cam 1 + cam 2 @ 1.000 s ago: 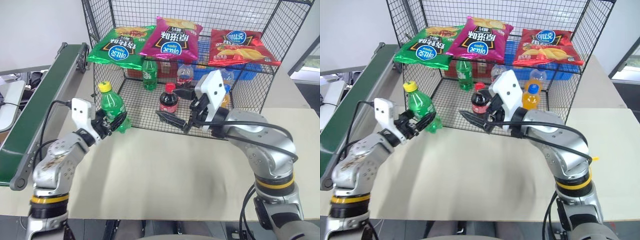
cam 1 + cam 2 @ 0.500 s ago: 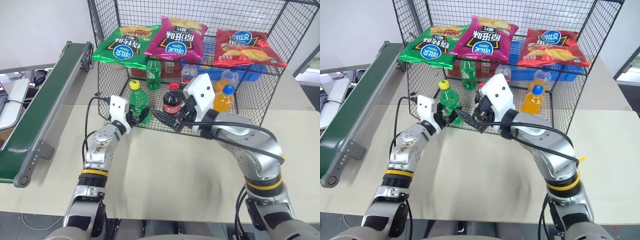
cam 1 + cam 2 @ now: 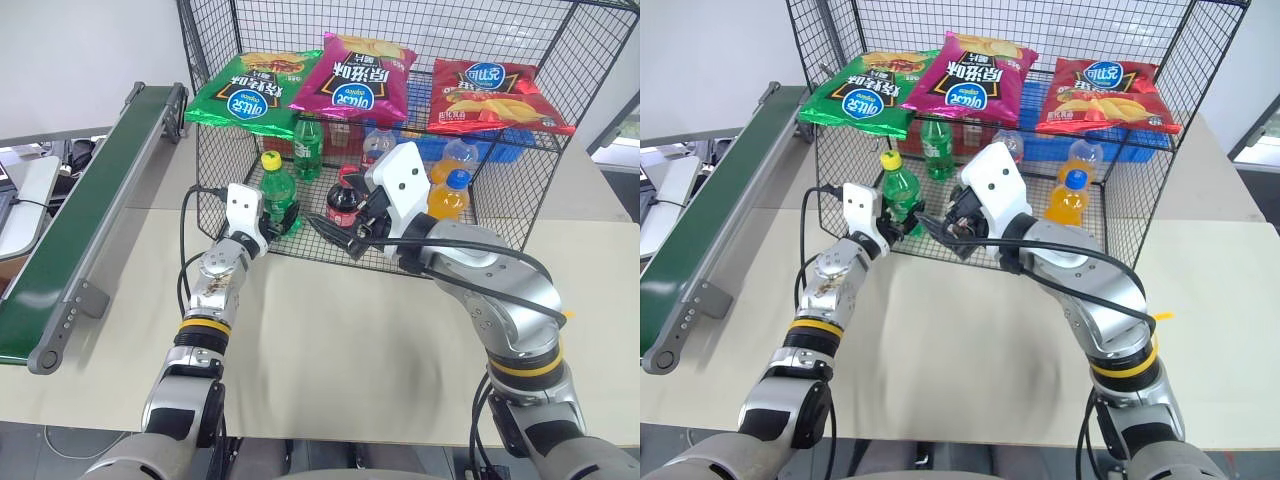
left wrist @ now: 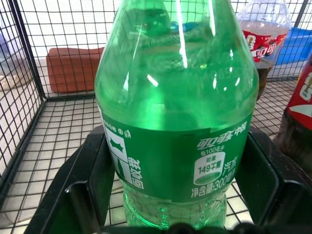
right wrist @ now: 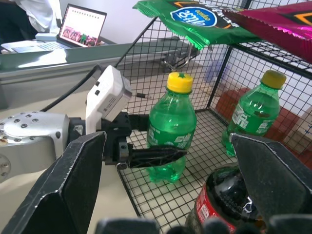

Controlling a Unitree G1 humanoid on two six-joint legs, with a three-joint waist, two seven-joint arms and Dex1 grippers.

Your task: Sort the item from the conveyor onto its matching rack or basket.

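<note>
The left tool clamps the upright soda bottle at its label, just inside the cage's lower tier; the right tool stands apart nearby. Light, smooth, slightly squashy: mid-body looks the safest hold.

Bright, even light is filling the room, seemingly from overhead; shadows are lying soft and faint on the beige surface. White glare streaks are running down the green bottle in the left wrist view, and the chip bags on top of the wire cage are catching a mild sheen. Head views are staying sharp with no motion blur. In the right wrist view the near black pincer fingers are reading soft, while the background laptop is blurring out.
</note>
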